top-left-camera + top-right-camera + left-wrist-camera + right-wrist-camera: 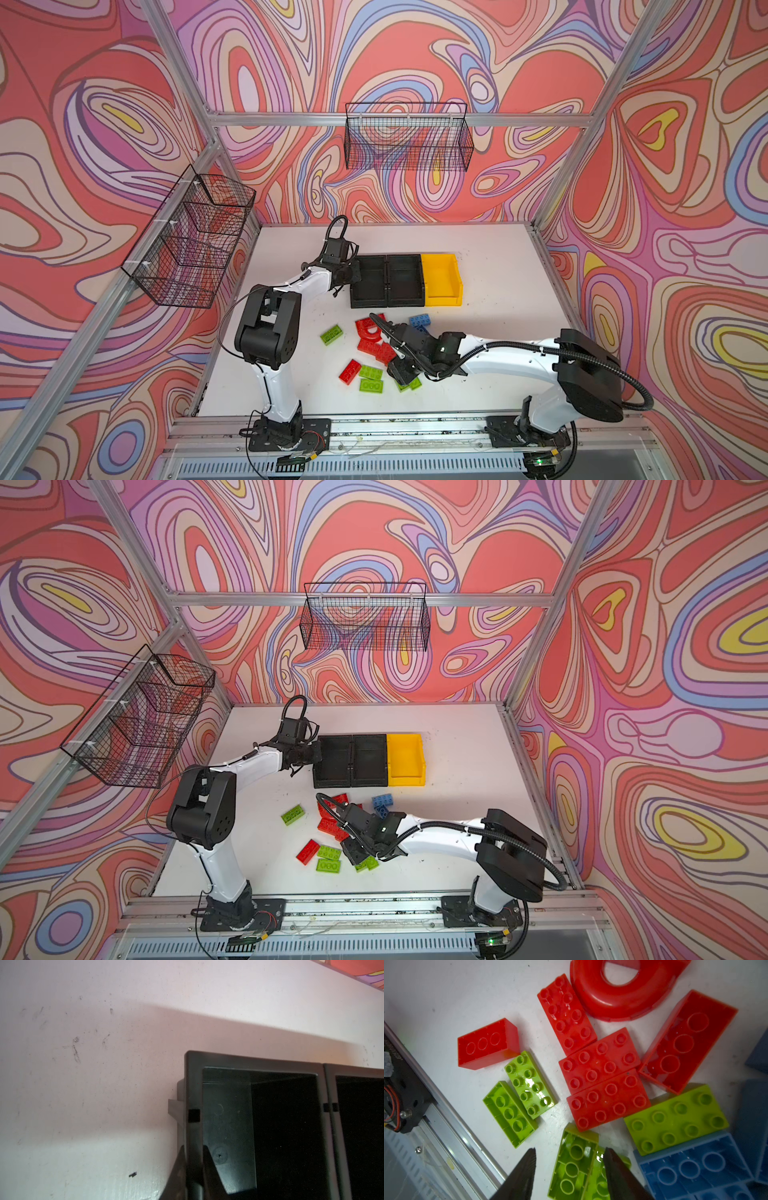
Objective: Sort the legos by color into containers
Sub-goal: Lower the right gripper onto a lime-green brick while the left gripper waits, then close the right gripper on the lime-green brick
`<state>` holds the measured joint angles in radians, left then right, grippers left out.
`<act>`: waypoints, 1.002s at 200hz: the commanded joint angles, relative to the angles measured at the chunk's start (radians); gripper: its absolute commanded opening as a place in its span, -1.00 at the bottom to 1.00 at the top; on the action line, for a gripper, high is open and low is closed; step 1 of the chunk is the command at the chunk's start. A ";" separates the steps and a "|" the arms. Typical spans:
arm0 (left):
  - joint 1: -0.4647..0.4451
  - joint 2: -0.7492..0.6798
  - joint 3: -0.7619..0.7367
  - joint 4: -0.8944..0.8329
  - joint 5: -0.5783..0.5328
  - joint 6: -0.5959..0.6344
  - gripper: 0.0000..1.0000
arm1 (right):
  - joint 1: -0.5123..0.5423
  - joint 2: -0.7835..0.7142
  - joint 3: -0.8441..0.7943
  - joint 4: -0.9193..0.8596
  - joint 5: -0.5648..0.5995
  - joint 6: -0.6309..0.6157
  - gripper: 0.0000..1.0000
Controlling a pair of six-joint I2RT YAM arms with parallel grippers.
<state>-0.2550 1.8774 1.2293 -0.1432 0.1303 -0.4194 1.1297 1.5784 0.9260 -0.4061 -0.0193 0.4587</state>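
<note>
1. You are looking down on a white tabletop (498, 266). In the left wrist view it carries grey scuff marks (75, 1051) and one small black fleck (132, 1174).
2. On the far wall a long black wire mesh basket (409, 137) hangs from a horizontal aluminium crossbar (291, 118). You can see it in both top views (365, 619).
3. On the left wall you have a second wire basket (187, 245), split into several compartments.
4. The wall panels (415, 50) around you are printed with swirls of red, pink, lilac, blue and yellow.
5. Along the near edge runs an aluminium rail (415, 428), with a slotted grille (395, 465) just nearer than it.
</note>
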 commanded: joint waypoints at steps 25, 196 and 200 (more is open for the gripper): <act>0.008 0.029 0.027 -0.040 -0.013 -0.004 -0.79 | 0.027 0.039 -0.003 -0.015 0.059 0.055 0.13; 0.011 0.022 0.021 -0.050 -0.016 0.004 -0.81 | 0.051 0.057 0.010 -0.022 0.209 0.083 -0.06; 0.011 0.022 0.021 -0.050 -0.016 0.004 -0.81 | 0.051 0.055 0.010 -0.025 0.209 0.083 -0.06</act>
<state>-0.2543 1.8801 1.2327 -0.1448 0.1307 -0.4191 1.1751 1.6711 0.9302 -0.4049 0.1398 0.5167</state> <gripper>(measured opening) 0.134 0.467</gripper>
